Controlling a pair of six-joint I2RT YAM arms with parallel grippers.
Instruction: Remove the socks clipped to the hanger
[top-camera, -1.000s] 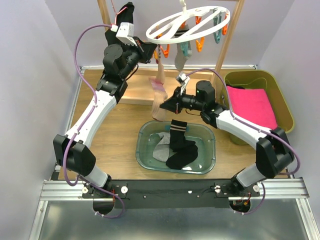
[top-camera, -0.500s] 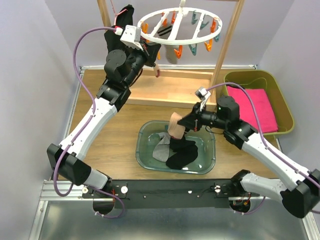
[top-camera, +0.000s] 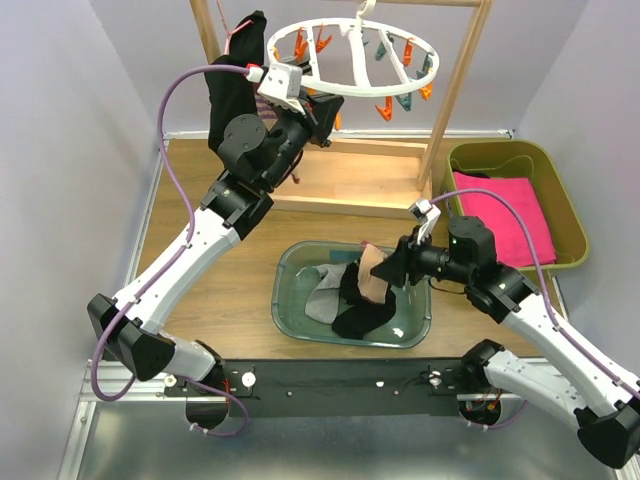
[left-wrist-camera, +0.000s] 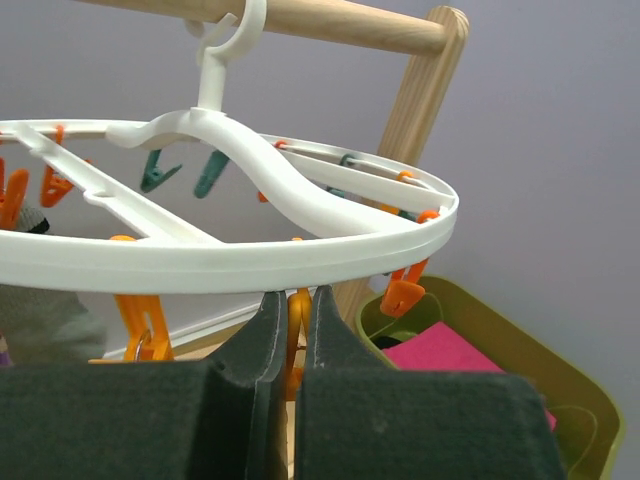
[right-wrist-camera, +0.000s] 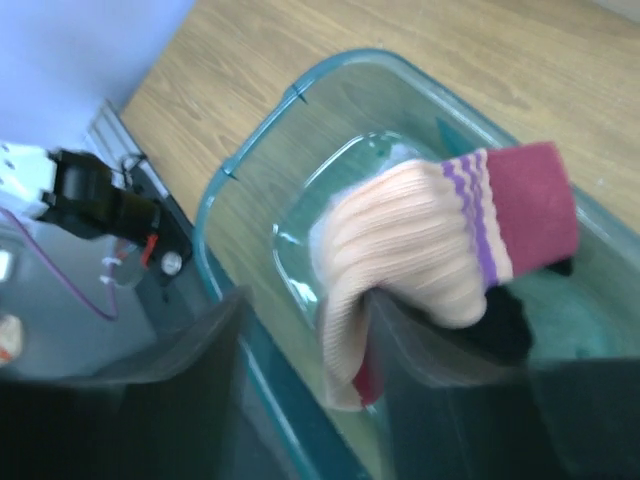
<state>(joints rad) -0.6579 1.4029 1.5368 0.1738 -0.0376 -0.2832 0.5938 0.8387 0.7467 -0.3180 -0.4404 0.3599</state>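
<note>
- Over the teal bin on the bench, the right fingers are opening on the tan-and-maroon sock, releasing it at a fold.
- From those fingers, the sock extends toward the robot's left, above the bin's middle and inside its rim.
- Seen from the right wrist, the sock has its long axis running from the tan body to the purple-striped maroon cuff, with the bin directly beneath.
- Black socks and a grey one lie in the bin below it.
- Judgement: the opening fingers should drop the sock into the bin, with no sideways travel needed.
- Up at the hanger, the left fingers are closed on an orange peg just under the ring.
- The left arm is the nearer to the hanger and the right is well apart from it.
- That peg holds no sock.
</note>
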